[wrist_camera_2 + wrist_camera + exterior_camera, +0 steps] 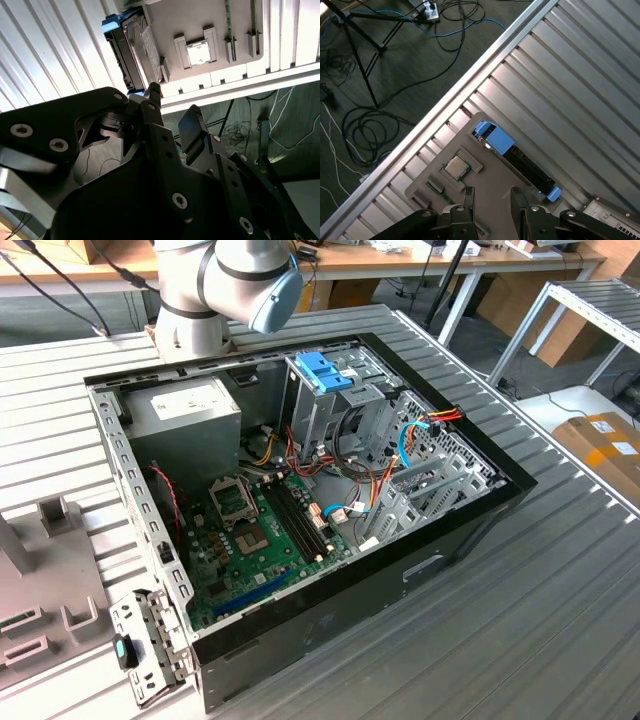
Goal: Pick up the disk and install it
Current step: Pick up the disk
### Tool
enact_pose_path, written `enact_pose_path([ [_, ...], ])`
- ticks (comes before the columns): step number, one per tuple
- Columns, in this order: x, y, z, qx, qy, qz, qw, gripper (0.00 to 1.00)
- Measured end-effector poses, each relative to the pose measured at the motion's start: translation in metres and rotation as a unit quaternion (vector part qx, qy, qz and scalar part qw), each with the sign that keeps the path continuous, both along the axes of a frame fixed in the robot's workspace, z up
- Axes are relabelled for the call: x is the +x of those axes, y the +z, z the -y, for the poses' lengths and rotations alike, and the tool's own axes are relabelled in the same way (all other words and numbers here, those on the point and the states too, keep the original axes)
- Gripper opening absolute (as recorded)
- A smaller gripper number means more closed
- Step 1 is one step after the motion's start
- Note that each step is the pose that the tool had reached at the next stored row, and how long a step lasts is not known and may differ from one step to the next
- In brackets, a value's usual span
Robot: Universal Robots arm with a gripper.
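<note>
The disk (520,160) stands on its edge in a slot of a grey holder plate (427,186) on the ribbed metal table, with blue plastic bracket ends at both sides. In the second wrist view the disk (127,55) shows its dark edge, a labelled face and a blue corner. My gripper (490,194) hangs above the plate, a short way from the disk and not touching it. Its black fingers (152,100) stand open with nothing between them.
An open computer case (470,530) lies on the table, with a metal drive cage topped by a blue latch (325,370), a grey power supply (185,415) and a green motherboard (260,540). A processor chip (456,167) rests on the holder plate. Cables and a tripod lie on the floor past the table edge.
</note>
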State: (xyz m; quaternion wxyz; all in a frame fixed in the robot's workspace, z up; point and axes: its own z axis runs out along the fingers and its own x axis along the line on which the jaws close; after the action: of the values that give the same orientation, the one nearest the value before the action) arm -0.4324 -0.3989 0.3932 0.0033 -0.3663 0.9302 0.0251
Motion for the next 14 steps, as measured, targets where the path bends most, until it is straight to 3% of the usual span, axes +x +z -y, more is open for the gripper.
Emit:
enact_pose_path([
  [14,0.0000,0.0000,0.0000,0.0000,0.047,0.0000,0.9989,0.42],
])
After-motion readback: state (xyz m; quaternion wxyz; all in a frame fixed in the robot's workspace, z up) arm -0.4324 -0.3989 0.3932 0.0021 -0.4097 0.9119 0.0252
